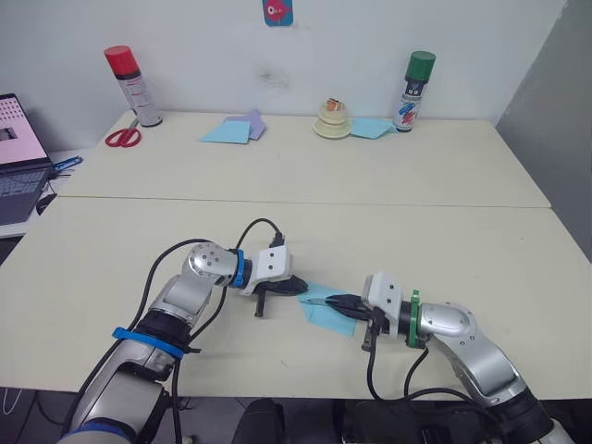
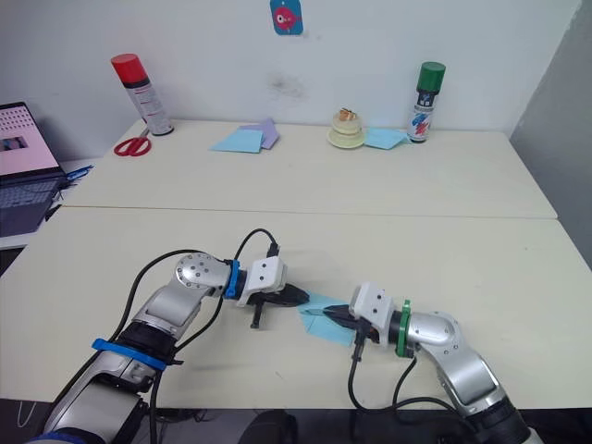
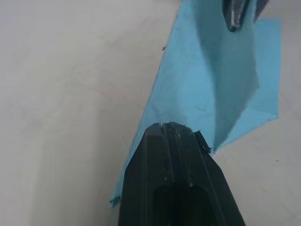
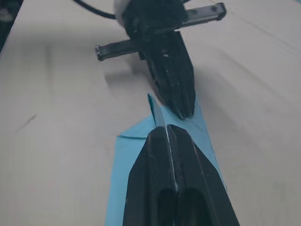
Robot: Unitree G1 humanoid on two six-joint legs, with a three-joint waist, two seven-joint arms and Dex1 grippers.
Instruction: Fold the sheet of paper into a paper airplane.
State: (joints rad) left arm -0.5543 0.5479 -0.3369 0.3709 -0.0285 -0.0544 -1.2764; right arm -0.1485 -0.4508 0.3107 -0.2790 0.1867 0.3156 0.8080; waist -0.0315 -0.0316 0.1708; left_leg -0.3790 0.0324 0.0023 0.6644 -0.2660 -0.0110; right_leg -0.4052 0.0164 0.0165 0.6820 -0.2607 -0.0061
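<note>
Both arms reach in over the near part of the table and bend toward each other, so the two grippers meet nearly tip to tip. The left gripper [image 1: 298,286] points toward the robot's right, its forearm angled up from the lower left with the wrist turned inward; its black fingers [image 3: 171,141] are pressed together into one wedge, tip resting on the sheet of paper [image 3: 211,84]. The right gripper [image 1: 324,301] points toward the robot's left, wrist level and low — its fingers [image 4: 169,150] are closed too, with a thin raised edge of that paper caught at their tips.
</note>
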